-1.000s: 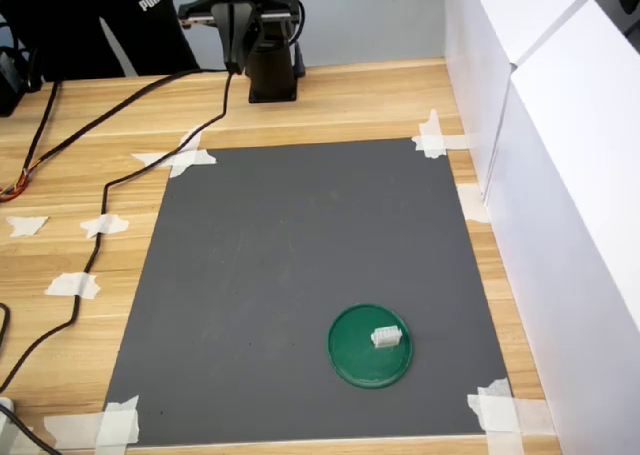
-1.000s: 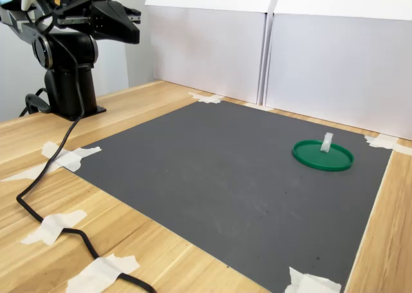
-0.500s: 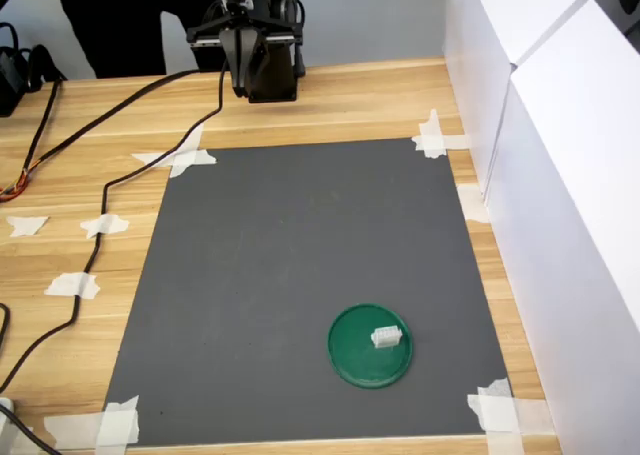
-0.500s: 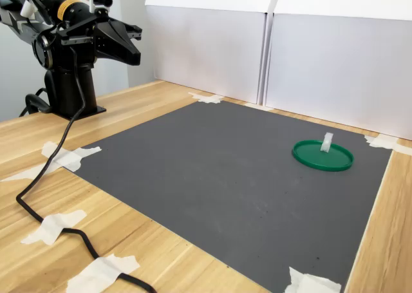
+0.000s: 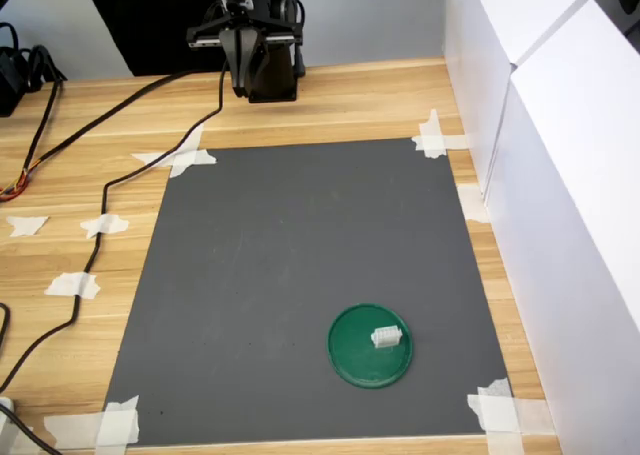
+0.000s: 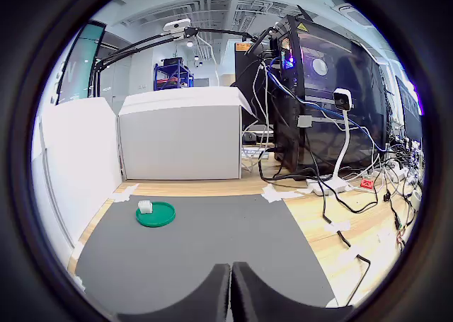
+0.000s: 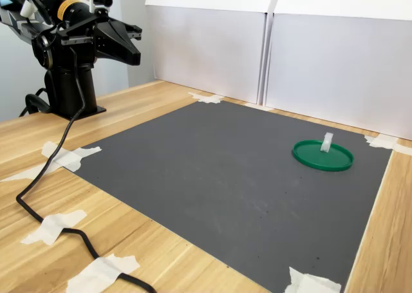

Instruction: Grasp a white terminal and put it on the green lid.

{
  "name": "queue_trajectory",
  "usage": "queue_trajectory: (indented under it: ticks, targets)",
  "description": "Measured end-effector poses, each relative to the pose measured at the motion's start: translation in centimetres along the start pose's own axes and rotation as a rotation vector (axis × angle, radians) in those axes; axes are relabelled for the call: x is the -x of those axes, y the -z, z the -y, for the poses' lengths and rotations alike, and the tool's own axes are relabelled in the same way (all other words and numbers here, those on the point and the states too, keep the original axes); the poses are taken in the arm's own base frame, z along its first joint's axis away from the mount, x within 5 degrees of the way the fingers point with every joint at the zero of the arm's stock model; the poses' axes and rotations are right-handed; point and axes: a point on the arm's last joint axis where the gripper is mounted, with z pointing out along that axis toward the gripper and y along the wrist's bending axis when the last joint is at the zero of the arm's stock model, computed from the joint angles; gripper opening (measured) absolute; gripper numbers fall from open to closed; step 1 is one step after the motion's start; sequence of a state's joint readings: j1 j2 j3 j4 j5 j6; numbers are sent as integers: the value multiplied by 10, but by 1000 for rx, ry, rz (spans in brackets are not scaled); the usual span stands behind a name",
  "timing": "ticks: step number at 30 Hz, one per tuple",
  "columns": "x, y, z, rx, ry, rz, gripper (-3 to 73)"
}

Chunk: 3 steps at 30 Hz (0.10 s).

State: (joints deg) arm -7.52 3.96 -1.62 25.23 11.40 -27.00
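Your white terminal [image 5: 387, 337] sat on the green lid [image 5: 353, 359], toward the lid's edge nearest the white boards; in the second exterior view it stood up from the disc [image 7: 327, 142] with the lid's rim [image 7: 309, 160] showing all round it, and the wrist view showed the same pair, the small white block [image 6: 145, 207] resting inside the green disc [image 6: 164, 216]. The lid lay on the dark grey mat [image 5: 300, 255], near the mat's corner at the first exterior view's lower right, close to a patch of white tape [image 5: 495, 407] that held the corner to the wooden table [image 5: 90, 195]. Your gripper [image 5: 239, 67] was well apart from all of this, held up beside the arm's black base [image 5: 272, 75] past the far edge of the mat in the first exterior view, and at the second exterior view's upper left [image 7: 134, 50]. In the wrist view its two fingers [image 6: 212, 294] ran side by side with only a thin dark line between them, so it was closed and held nothing. A black cable [image 5: 110, 180] trailed from the arm across the table past more tape pieces. White boards [image 5: 560, 155] walled the table along the first exterior view's right.
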Motion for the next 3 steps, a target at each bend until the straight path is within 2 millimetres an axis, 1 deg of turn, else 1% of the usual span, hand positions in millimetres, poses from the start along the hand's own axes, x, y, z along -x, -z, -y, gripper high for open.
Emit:
queue_trajectory:
  ticks: [3]
  targets:
    - [0, 0, 0, 0, 0, 0, -16]
